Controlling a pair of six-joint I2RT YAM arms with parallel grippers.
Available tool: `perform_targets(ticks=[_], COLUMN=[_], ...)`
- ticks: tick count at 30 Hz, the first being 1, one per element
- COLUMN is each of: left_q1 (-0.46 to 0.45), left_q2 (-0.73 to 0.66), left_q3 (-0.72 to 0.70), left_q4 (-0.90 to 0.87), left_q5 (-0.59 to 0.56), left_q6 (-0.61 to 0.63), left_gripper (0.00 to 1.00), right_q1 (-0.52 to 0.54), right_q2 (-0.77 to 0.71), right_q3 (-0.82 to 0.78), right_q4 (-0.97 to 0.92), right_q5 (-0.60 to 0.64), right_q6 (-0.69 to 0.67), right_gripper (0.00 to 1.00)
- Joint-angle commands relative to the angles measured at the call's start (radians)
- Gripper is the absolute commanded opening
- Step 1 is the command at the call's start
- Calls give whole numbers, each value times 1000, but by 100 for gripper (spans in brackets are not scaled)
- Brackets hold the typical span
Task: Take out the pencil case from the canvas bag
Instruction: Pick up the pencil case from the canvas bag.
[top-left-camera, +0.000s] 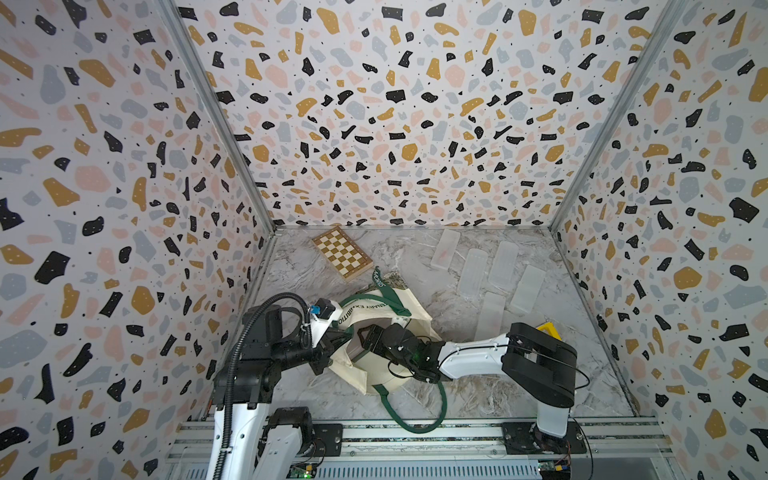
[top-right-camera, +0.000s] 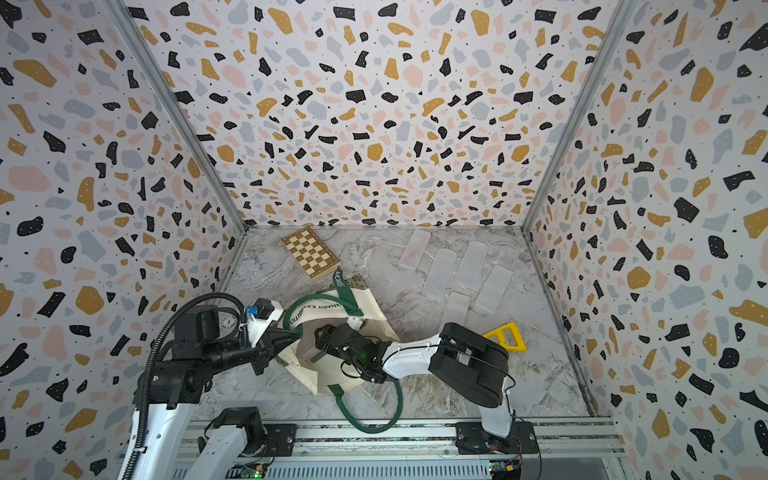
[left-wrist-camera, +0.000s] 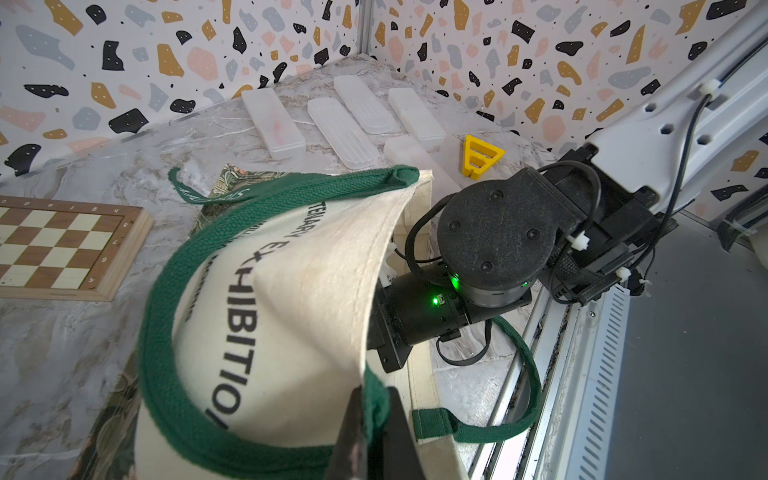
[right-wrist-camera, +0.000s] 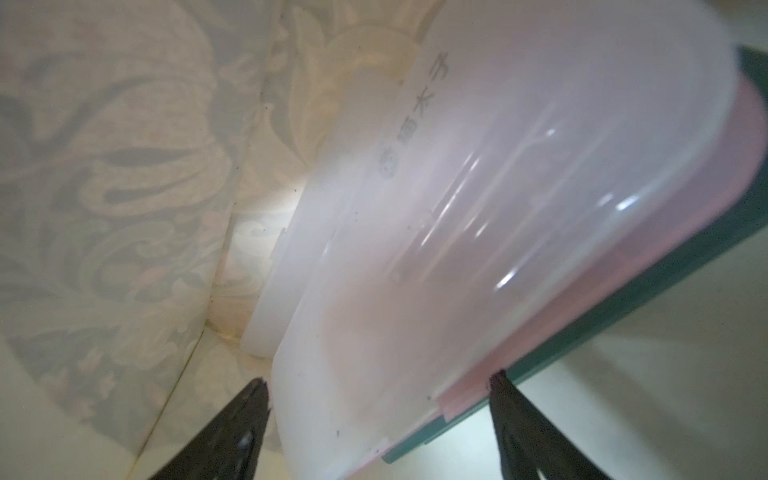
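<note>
**Task items.** The canvas bag (top-left-camera: 376, 305) is a cream tote with dark green handles, black lettering and a leafy-print patch. It lies crumpled at the front centre of the marble table (top-left-camera: 457, 386), mouth open. The left gripper (left-wrist-camera: 370, 432) is clamped tight on the bag's rim at a green strap.

The pencil case (right-wrist-camera: 478, 249) sits inside the bag. It is milky translucent plastic with a pink tinge, a rounded corner, a ribbed face and one line of printed characters. The right gripper (right-wrist-camera: 378, 386) is inside the mouth, jaws wide, one fingertip on each side of the case's end. I cannot tell whether they press on it.

**Count, left to right.**
- One wooden chessboard (top-right-camera: 311, 251).
- One bag with two handles (top-left-camera: 419, 428).
- Five frosted plastic boxes (left-wrist-camera: 340, 133).
- One yellow triangular frame (top-right-camera: 505, 336).

**Obscured.**
- From above, cloth and gripper cover nearly all of the case.
- A white edge lies behind it; whether that is the same case or another is unclear.
- Folds cut off the lettering.
- In a top view the right arm (top-left-camera: 536, 365) hides most of the yellow frame.
</note>
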Motion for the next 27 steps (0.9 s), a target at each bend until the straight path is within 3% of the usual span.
perform_targets(ticks=[1,16,27], left_q1=[4,3,3], left_q2=[-8,-13,-14], left_q3=[-10,-13,-16], left_q4=[38,37,28], left_q5=[39,37,51], left_q6=[-6,1,9], left_gripper=[0,0,0], right_q1=[7,21,-31], right_q2=[10,-11,74], right_q3=[44,69,84], right_q4=[46,21,158], right_q5=[8,71,-15], right_q6=[-24,-55,-29], right_gripper=[83,82,81])
